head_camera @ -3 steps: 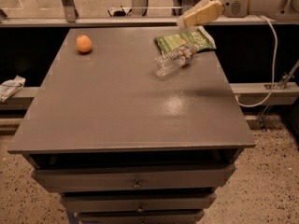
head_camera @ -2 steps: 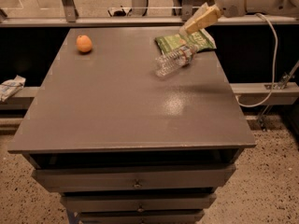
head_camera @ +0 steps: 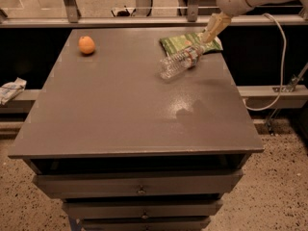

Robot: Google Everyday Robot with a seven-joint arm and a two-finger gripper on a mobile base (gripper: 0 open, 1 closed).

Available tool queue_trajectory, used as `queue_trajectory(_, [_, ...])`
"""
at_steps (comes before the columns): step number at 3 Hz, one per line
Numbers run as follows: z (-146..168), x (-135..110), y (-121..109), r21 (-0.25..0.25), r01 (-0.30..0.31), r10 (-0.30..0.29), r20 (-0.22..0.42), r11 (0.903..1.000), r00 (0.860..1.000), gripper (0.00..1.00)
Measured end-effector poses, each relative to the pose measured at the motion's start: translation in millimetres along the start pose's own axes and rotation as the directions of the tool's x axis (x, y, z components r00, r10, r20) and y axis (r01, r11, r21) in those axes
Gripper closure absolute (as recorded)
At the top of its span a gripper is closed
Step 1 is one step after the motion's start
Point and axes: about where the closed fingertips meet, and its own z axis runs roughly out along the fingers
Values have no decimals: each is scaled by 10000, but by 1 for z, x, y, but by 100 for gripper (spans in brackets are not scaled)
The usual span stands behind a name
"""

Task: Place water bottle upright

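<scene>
The water bottle [head_camera: 179, 63], clear and ribbed with a thin label band, lies on its side near the far right of the grey table [head_camera: 120, 114]. Its cap end points toward the back right and rests against a green bag. My gripper [head_camera: 210, 32] hangs from the white arm at the upper right, its tan fingers pointing down-left just above and behind the bottle's cap end, over the green bag. It holds nothing that I can see.
A green snack bag [head_camera: 185, 43] lies flat behind the bottle. An orange [head_camera: 86, 45] sits at the far left of the tabletop. Drawers sit below the front edge. A metal rail runs behind the table, and a white cable hangs at the right.
The gripper has turned but shifted only slightly, staying above the green bag near the bottle's cap end. Bottle, bag and orange have not moved.
</scene>
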Motion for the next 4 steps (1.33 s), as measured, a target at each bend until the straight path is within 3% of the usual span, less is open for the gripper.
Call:
queue_trajectory(1, [2,19,12,-1364,2563,-2730,-1223,9569,9542,0])
queue_trajectory(2, [3,27,14,-1685,3566,-3793,-1297,9189,9161,0])
queue_trajectory(3, [27,20,27,-2321,4076,-4393,-1046,8832,8922,0])
queue_trajectory(4, [45,35,54,-4058,4680,-5555,-1269,7850,8218,0])
